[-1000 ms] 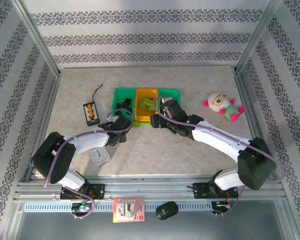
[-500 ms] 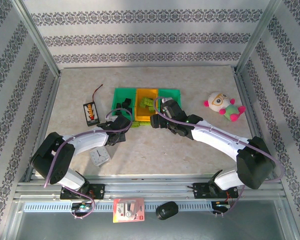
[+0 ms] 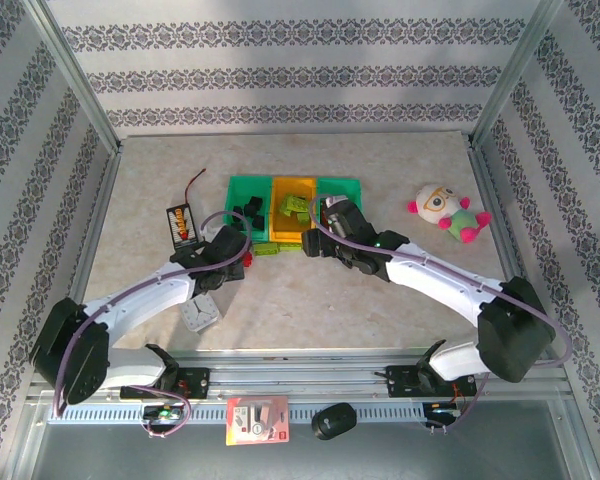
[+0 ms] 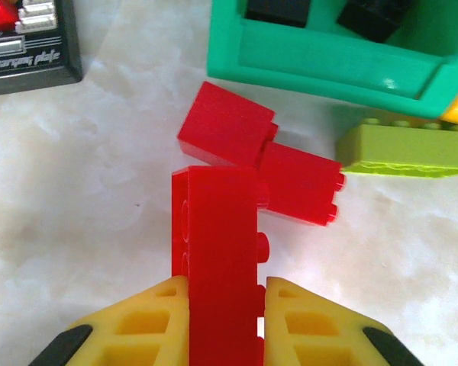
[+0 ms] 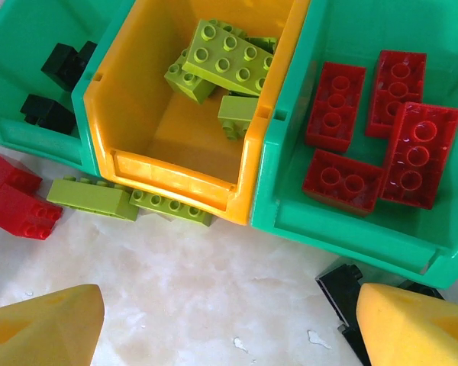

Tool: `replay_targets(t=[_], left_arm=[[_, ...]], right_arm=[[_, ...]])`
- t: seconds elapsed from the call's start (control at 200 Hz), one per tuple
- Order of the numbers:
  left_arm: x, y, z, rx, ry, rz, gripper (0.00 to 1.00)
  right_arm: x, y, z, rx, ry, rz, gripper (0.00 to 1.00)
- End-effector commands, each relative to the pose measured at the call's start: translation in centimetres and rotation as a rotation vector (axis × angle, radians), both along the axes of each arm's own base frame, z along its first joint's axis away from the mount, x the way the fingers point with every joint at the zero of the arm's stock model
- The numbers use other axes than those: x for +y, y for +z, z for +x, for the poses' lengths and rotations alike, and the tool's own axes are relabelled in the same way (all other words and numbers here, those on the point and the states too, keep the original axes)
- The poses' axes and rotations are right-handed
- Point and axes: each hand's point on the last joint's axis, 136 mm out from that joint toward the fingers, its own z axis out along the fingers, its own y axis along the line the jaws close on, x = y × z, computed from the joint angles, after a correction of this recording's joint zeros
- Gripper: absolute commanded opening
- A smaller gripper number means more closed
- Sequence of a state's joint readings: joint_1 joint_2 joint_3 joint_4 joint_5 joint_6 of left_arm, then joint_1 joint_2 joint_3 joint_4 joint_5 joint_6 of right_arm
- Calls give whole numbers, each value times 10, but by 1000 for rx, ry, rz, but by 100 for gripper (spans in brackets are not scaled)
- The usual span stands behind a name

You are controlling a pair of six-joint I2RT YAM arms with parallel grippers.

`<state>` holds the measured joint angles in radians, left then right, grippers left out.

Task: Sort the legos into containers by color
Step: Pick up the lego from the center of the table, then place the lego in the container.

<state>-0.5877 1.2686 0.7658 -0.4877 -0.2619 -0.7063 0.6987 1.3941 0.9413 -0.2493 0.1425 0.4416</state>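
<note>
Snugly inside left gripper (image 4: 225,288): one red lego (image 4: 217,221).

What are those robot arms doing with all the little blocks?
They are sorting bricks by color. The left gripper is shut on a red brick near two loose red bricks. The right gripper is open. Black bricks lie in the left teal bin, lime in the orange bin, red in the right teal bin.
</note>
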Motion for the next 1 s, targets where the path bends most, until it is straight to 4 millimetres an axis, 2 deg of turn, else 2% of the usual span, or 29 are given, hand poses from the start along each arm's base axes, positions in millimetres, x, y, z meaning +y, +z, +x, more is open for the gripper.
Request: replay_targets(t=[0.0, 0.185, 0.41, 0.535, 0.754, 0.769, 0.774, 0.784, 0.804, 0.809, 0.994], left_arm=[[-16, 26, 5, -42, -99, -24, 12], [-63, 58, 27, -121, -227, -86, 10], [-126, 77, 66, -162, -340, -151, 10], [-168, 83, 88, -180, -414, -167, 11], [-229, 71, 127, -165, -498, -182, 11], [-233, 77, 130, -177, -502, -190, 11], [-234, 69, 131, -164, -502, -183, 11], [-236, 75, 134, -175, -502, -190, 11], [-239, 67, 136, -160, -504, -183, 11], [-241, 73, 138, -172, -505, -189, 11], [-265, 51, 162, -141, -528, -167, 12]], right_arm=[[-8, 13, -2, -47, -27, -4, 86], [-36, 31, -8, -96, -80, 10, 86], [-68, 52, -35, -134, -109, 83, 86], [-86, 53, -47, -139, -136, 89, 86], [-104, 49, -58, -137, -168, 86, 86], [-104, 49, -58, -136, -167, 85, 86], [-105, 49, -58, -136, -169, 85, 86], [-105, 48, -59, -135, -169, 83, 86], [-105, 49, -59, -136, -169, 86, 86], [-106, 49, -59, -136, -169, 85, 86], [-110, 45, -59, -128, -177, 77, 86]])
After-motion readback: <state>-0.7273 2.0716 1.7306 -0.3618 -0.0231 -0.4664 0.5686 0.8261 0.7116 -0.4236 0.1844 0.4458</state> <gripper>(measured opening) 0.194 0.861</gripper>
